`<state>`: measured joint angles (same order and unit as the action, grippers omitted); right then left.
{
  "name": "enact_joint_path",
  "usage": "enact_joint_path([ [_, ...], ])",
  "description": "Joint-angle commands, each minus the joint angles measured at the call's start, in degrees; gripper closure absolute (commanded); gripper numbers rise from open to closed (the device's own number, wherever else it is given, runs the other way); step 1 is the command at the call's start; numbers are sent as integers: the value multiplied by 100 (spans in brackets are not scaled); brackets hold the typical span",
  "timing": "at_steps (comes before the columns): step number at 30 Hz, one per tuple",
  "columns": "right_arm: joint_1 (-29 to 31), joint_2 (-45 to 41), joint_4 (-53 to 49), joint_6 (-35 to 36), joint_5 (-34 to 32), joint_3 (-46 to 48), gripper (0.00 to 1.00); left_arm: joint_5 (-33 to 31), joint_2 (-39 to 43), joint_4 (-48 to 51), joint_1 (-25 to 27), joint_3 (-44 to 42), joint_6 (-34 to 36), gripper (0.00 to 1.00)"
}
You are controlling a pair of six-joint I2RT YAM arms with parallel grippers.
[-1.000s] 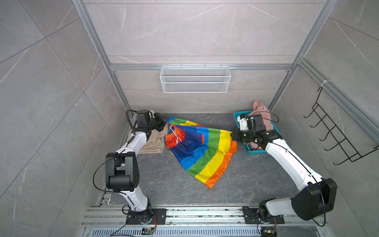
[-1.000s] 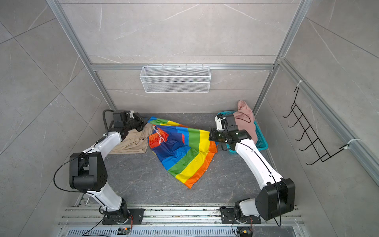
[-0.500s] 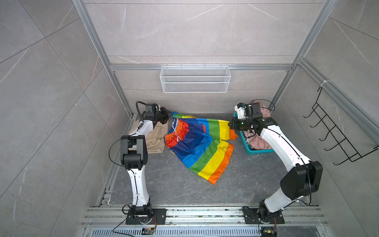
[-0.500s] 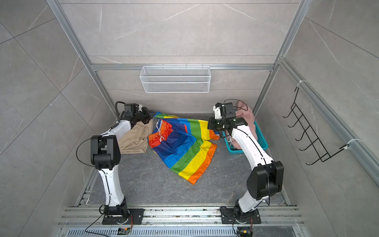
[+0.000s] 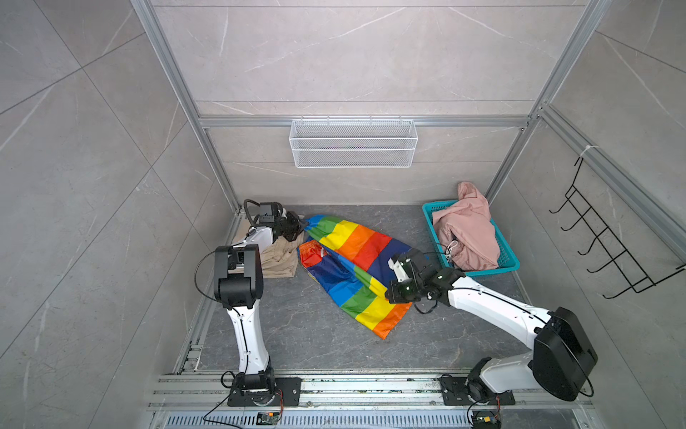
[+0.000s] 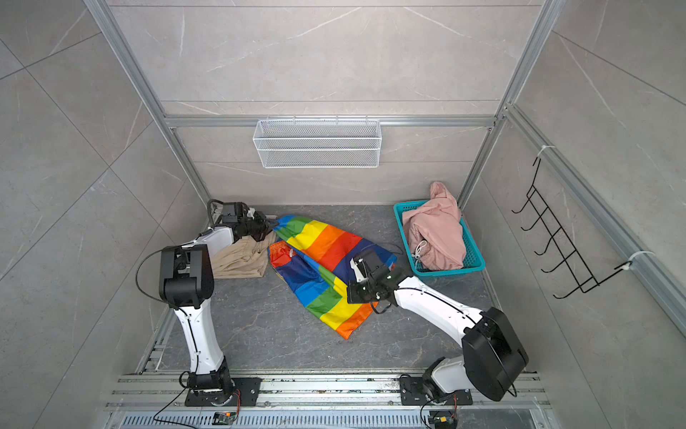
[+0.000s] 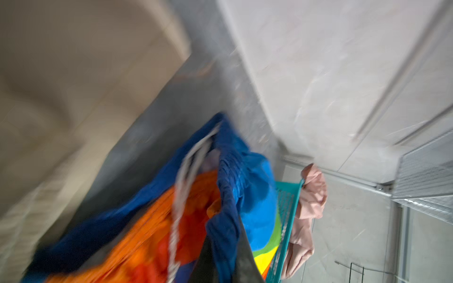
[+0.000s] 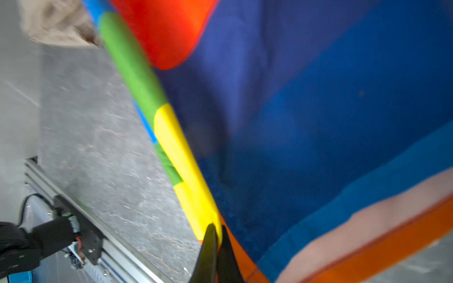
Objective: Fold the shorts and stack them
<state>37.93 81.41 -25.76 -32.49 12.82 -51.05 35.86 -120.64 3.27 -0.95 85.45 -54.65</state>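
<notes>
The rainbow-striped shorts [image 5: 352, 245] [image 6: 323, 241] lie mid-floor, one half folded over the other. My left gripper [image 5: 300, 227] [image 6: 272, 227] is shut on their blue waistband corner [image 7: 226, 220] at the back left, beside the white drawstring [image 7: 181, 186]. My right gripper [image 5: 389, 296] [image 6: 350, 295] is shut on the yellow-orange edge [image 8: 196, 191] of the folded-over half, above the lower leg. The beige shorts [image 5: 278, 258] [image 6: 241, 260] lie folded at the left. The pink shorts [image 5: 469, 230] [image 6: 438, 234] are heaped in the teal basket [image 5: 493, 268].
A white wire basket [image 5: 352, 143] hangs on the back wall and a black hook rack [image 5: 608, 245] on the right wall. Aluminium rails [image 5: 334, 386] with both arm bases run along the front. My left arm's elbow [image 5: 237, 275] stands beside the beige shorts.
My right gripper has swung from the back by the basket toward the front, carrying the rainbow shorts' edge over onto their lower half. The left gripper has kept its hold at the back left.
</notes>
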Motion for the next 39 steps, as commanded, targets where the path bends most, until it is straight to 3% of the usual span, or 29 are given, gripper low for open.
enact_joint_path([
  [1,-5,108,64,-614,-264,527,100,-246,515,-80,-182,-398,368,100],
  [6,-199,656,71,-483,-547,692,100,-206,780,-212,-180,-1282,364,100],
  [10,-1041,1011,19,-14,-583,626,100,-167,1039,-317,-93,-1869,294,100],
  [14,-1795,1369,-356,701,-733,-133,100,-210,1351,-501,185,-2371,155,100],
  [18,-2000,1388,-1161,1123,-816,-1453,100,-60,1489,-555,368,-2197,-55,100],
  [22,-1998,609,-1881,1342,-984,-2156,100,-114,1835,3,309,-1591,135,100],
  [25,-1997,-110,-2151,1386,-994,-1784,100,-109,2112,298,255,-1547,328,100],
  [30,-1620,-932,-1778,1012,-629,-251,100,-272,2328,296,146,-2302,609,100],
  [35,-896,-670,-1057,395,-743,839,100,-343,2126,-259,86,-3176,517,100],
  [39,-754,-267,-529,150,-744,1270,100,-491,1968,-558,49,-3495,478,100],
])
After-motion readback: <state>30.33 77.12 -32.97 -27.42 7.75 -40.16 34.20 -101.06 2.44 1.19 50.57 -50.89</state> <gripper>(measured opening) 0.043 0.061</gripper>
